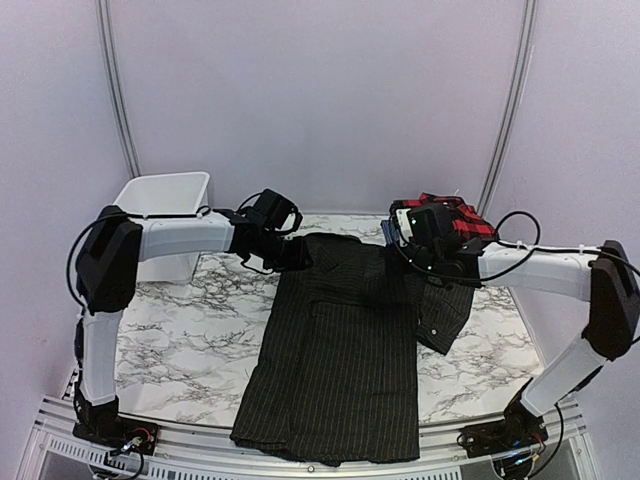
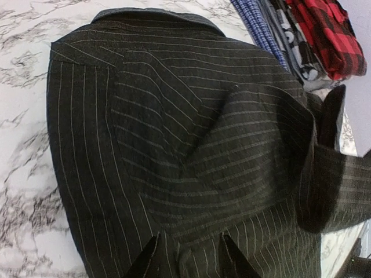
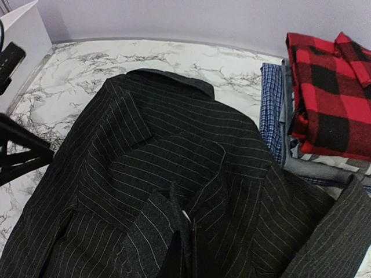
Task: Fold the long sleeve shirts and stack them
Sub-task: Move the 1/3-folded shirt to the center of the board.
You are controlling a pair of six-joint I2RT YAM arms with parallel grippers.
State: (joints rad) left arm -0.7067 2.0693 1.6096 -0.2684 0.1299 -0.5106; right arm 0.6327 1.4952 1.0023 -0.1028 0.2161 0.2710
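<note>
Nothing here for you to read at the moment. The black pinstriped shirt (image 1: 335, 350), spread from the table's middle to its near edge, shows you only thin white lines. In the stack of folded shirts (image 3: 324, 98) at the far right corner, the greyish shirt (image 2: 295, 46) carries a black-and-white print, too blurred to make out as letters. The white bin (image 1: 165, 195) at the far left corner shows you plain walls.

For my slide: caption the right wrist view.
Right claw pinches a fold of the black pinstriped shirt spread on the marble table, with the folded red plaid shirt stacked alongside.
</note>
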